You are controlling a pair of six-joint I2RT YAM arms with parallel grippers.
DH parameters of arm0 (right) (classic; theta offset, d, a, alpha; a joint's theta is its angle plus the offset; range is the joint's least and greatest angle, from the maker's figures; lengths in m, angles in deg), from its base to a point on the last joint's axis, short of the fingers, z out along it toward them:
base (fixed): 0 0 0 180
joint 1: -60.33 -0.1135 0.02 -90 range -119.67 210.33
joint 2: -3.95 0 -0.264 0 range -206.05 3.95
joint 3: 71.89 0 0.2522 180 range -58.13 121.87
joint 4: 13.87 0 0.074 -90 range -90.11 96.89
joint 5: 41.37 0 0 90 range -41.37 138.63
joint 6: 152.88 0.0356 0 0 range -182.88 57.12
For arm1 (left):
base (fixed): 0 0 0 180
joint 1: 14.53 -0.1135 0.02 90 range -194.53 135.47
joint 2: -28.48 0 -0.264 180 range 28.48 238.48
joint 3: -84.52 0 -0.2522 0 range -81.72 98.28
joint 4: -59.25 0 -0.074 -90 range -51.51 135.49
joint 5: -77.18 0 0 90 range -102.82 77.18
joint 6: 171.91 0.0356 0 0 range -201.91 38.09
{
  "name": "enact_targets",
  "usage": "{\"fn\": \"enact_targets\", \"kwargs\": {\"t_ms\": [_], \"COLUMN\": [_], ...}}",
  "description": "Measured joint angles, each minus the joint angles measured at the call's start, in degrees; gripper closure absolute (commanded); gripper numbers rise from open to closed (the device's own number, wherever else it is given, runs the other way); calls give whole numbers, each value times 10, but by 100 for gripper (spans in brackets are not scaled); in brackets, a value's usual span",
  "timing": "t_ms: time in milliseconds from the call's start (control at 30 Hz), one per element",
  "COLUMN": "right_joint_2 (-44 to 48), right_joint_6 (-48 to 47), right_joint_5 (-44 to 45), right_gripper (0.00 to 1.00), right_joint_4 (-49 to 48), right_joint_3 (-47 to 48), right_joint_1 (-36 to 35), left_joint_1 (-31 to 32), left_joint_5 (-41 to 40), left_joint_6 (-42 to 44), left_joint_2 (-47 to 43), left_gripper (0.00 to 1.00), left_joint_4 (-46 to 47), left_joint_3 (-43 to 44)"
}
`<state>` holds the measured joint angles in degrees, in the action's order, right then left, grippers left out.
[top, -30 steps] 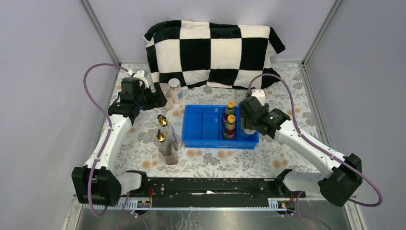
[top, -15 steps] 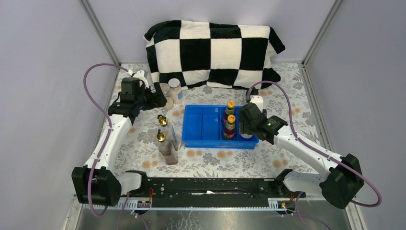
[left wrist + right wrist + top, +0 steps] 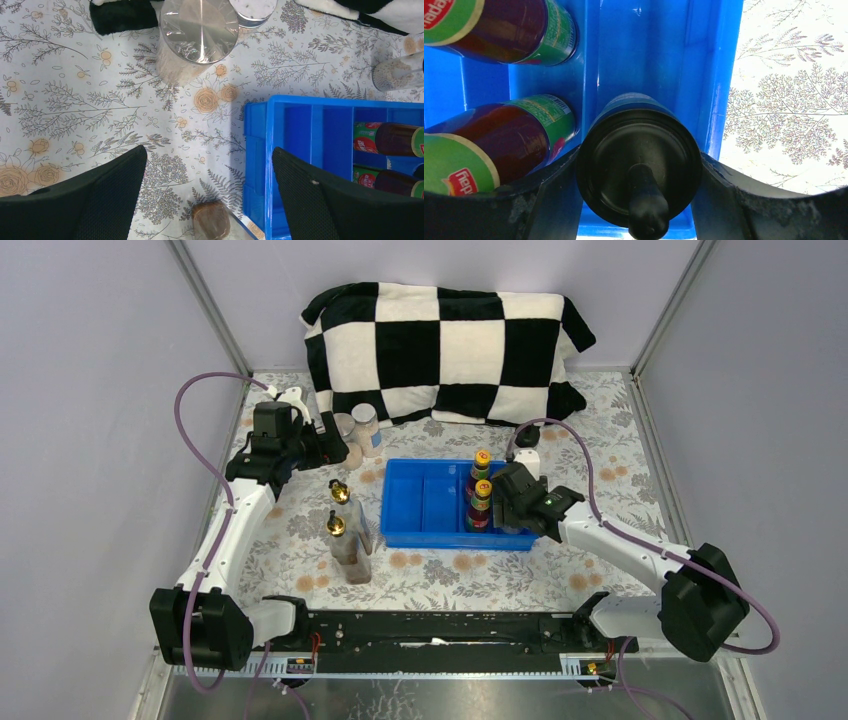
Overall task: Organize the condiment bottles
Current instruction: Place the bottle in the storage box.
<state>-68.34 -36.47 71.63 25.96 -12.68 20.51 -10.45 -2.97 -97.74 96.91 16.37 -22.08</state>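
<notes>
Right hand (image 3: pixel 639 197) seemingly grips black-capped shaker (image 3: pixel 639 145) against tray (image 3: pixel 724 75) wall; left hand (image 3: pixel 210 195) wide.

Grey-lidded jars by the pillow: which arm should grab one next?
Left. The left end effector hangs open near a grey-lidded jar, while the right end effector is gripping a black-capped shaker in the blue tray.
</notes>
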Motion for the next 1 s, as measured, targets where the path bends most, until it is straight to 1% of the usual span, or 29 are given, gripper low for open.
{"fn": "enact_targets", "kwargs": {"t_ms": [167, 200, 267, 300, 333, 567, 667, 767, 1000], "right_joint_2": [0, 0, 0, 0, 0, 4, 16, 37, 94], "right_joint_6": [0, 0, 1, 1, 0, 2, 3, 2, -3], "right_joint_5": [0, 0, 0, 0, 0, 1, 4, 14, 34], "right_gripper": [22, 19, 18, 14, 12, 13, 14, 14, 9], "right_joint_4": [-3, -3, -4, -7, -9, -10, 7, 40, 98], "right_joint_3": [0, 0, 0, 0, 0, 0, 10, 37, 153], "right_joint_1": [0, 0, 0, -1, -1, -3, -3, -3, -4], "left_joint_1": [0, 0, 0, 0, 0, 0, 0, 0, 0], "left_joint_5": [0, 0, 0, 0, 0, 0, 0, 0, -2], "left_joint_6": [0, 0, 0, 0, 0, 0, 0, 0, 0], "left_joint_2": [0, 0, 0, 0, 0, 0, 0, 0, 0], "left_gripper": [1, 1, 1, 1, 1, 1, 1, 1, 1], "left_joint_4": [0, 0, 0, 0, 0, 0, 0, 0, 0], "left_joint_3": [0, 0, 0, 0, 0, 0, 0, 0, 0]}}
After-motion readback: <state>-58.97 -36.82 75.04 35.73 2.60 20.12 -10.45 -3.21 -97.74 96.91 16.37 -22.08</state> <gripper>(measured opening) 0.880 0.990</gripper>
